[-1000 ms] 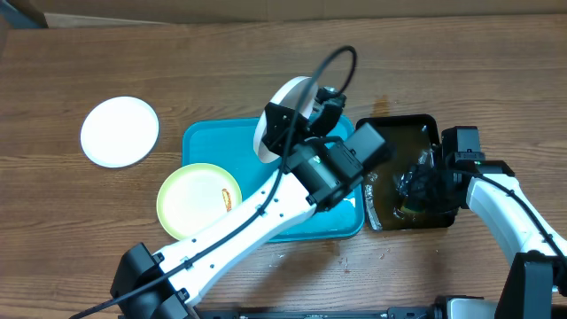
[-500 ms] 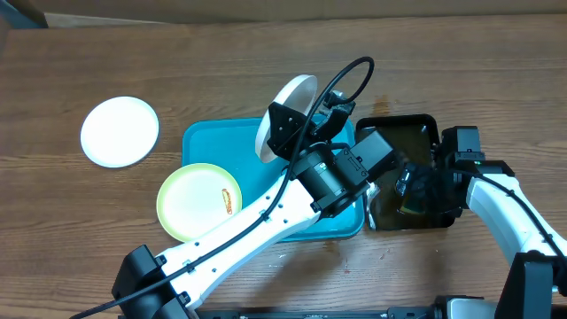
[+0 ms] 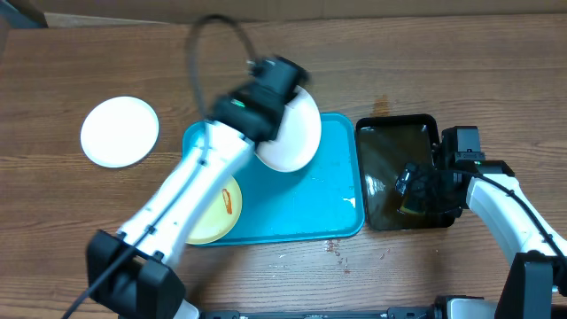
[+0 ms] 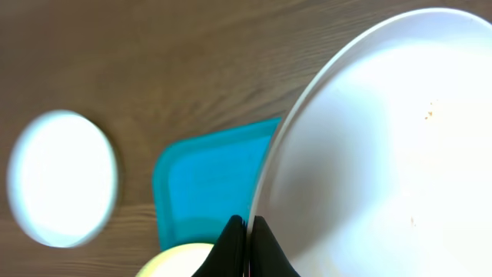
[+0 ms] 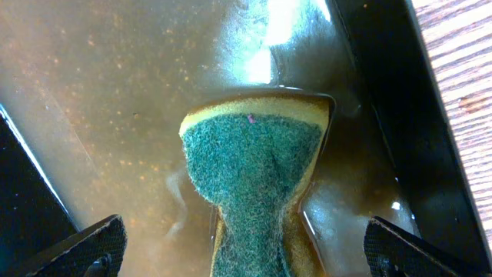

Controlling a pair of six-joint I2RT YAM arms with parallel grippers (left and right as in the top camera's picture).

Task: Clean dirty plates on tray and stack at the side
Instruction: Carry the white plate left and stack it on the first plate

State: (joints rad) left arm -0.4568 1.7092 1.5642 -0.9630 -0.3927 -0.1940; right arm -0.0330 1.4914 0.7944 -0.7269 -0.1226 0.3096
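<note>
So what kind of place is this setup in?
Likely a lab bench staged for dishwashing practice, not a kitchen: a bare wooden table, a turquoise tray with plates, and a black tray of murky water where a sponge lies.

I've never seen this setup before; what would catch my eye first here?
A white plate held up over the turquoise tray by the left gripper, jaws pinching its rim. At right, the right gripper is open over a green sponge in murky water in the black tray.
</note>
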